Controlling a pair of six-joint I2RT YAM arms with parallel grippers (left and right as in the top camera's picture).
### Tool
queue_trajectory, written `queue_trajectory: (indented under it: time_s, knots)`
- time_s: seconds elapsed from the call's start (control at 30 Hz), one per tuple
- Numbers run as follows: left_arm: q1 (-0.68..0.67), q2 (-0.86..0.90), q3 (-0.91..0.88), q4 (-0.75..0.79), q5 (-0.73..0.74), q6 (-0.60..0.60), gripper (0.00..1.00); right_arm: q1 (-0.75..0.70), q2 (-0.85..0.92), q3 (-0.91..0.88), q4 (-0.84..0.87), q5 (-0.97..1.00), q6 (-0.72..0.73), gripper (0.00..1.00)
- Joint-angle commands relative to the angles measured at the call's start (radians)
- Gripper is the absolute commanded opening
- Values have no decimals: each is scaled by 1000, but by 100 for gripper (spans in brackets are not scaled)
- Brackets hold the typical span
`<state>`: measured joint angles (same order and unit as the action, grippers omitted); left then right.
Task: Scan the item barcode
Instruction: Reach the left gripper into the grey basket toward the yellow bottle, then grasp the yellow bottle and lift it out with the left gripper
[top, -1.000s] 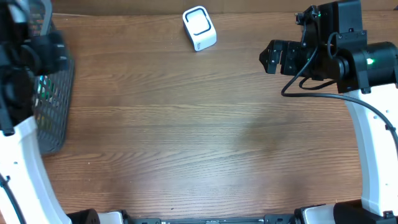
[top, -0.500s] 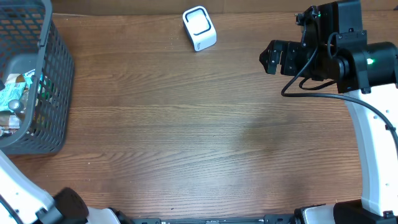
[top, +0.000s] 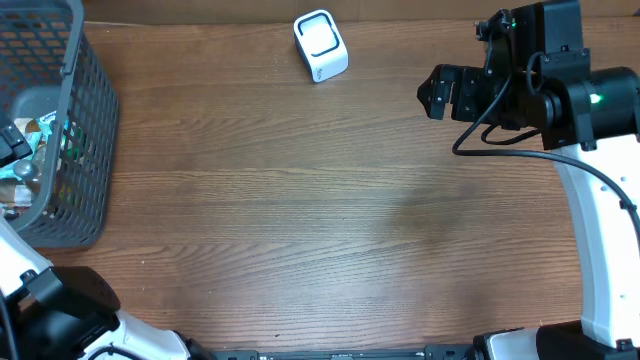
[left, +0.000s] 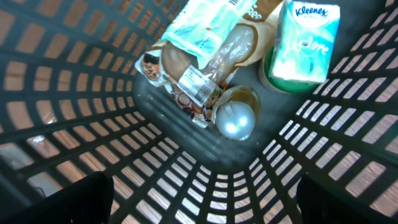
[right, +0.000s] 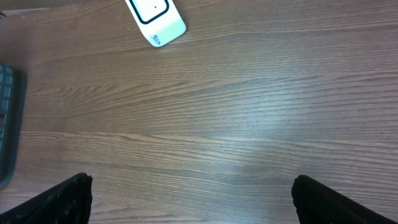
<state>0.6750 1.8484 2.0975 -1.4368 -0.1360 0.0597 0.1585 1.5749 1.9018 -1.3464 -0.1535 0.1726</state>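
The left gripper (left: 200, 202) hung wide open and empty over the basket (left: 74, 93) at the table's (right: 249, 124) left edge. Below it lay a packet (left: 205, 43), long axis slanting far-right to near-left, its white label (left: 198, 84) too small to read. A tissue pack (left: 305, 40) beside it read "Kleenex". The right gripper (right: 199, 199) was also wide open, holding nothing; the scanner (right: 155, 18) lay far left of it.

Basket (top: 95, 150) and scanner (top: 320, 45) on wooden table (top: 300, 200)
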Motion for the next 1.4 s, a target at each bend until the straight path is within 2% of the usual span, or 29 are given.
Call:
queue_trajectory:
  time_s: [0.0, 0.47, 0.57, 0.67, 0.77, 0.8, 0.87, 1.0, 1.1, 1.37]
  knots:
    - [-1, 40, -21, 5, 60, 58, 94, 3, -9, 29, 5, -5, 3, 100]
    - [0, 123, -249, 187, 95, 124, 93, 3, -9, 29, 5, -5, 3, 100]
    - [0, 151, -259, 195, 96, 124, 82, 3, -9, 29, 5, -5, 3, 100]
    - [0, 166, -259, 204, 97, 124, 59, 3, -9, 29, 5, -5, 3, 100]
    - [0, 166, -259, 218, 97, 124, 58, 3, -9, 29, 5, -5, 3, 100]
    - [0, 166, -257, 221, 97, 124, 53, 3, -9, 29, 5, -5, 3, 100]
    - [0, 166, -256, 224, 97, 124, 37, 3, -9, 29, 5, -5, 3, 100]
    - [-2, 163, -211, 210, 101, 113, 21, 3, -9, 29, 5, -5, 3, 100]
    - [-3, 156, -124, 177, 104, 88, 16, 3, -9, 29, 5, -5, 3, 100]
    - [-3, 97, 257, 105, 105, -32, 16, 3, -9, 29, 6, -5, 3, 100]
